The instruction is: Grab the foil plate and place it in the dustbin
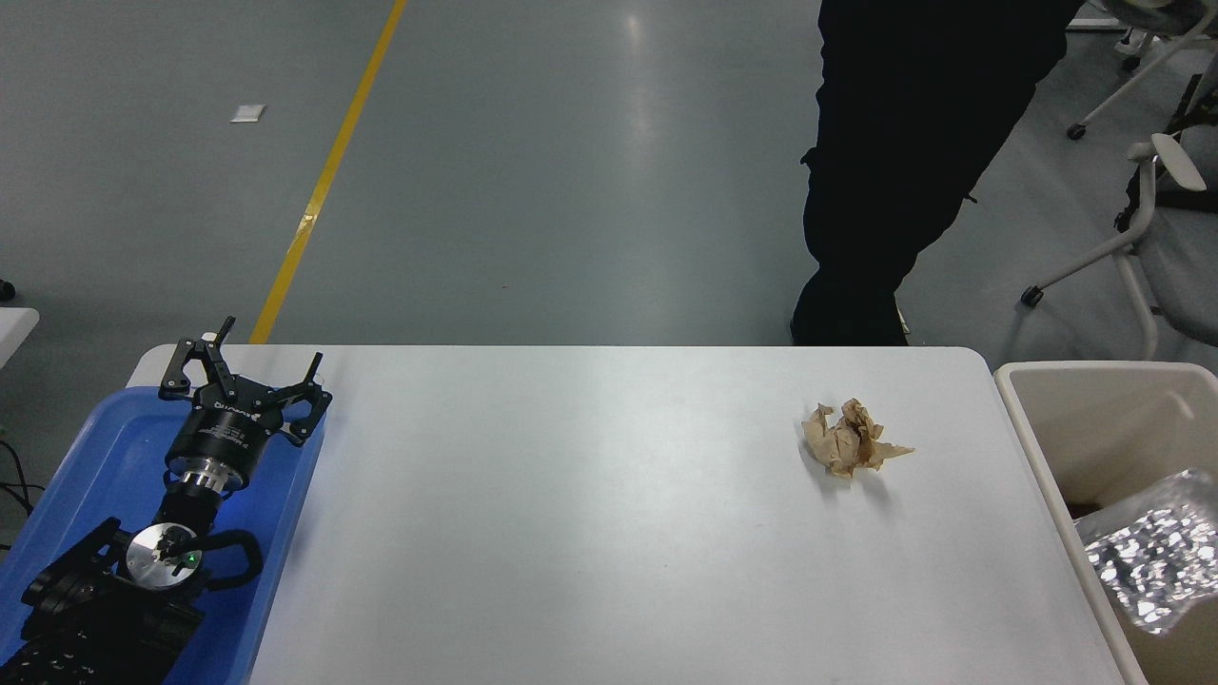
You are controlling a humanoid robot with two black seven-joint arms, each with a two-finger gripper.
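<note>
Jaws of the left gripper (249, 373) spread, far from foil plate (1147, 554) inside dustbin (1047, 447).

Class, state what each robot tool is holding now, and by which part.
Nothing: the left tool is open over the flat blue plastic tray; the right is out of view.

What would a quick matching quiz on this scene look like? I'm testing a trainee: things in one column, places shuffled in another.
Things:
1. foil plate
2. brown paper wad
3. left claw
4. person

Places:
A. over the blue tray
B. inside the dustbin
C. standing beyond the table's far edge
D. on the table, toward its right side

Pairs: 1-B, 2-D, 3-A, 4-C
</note>
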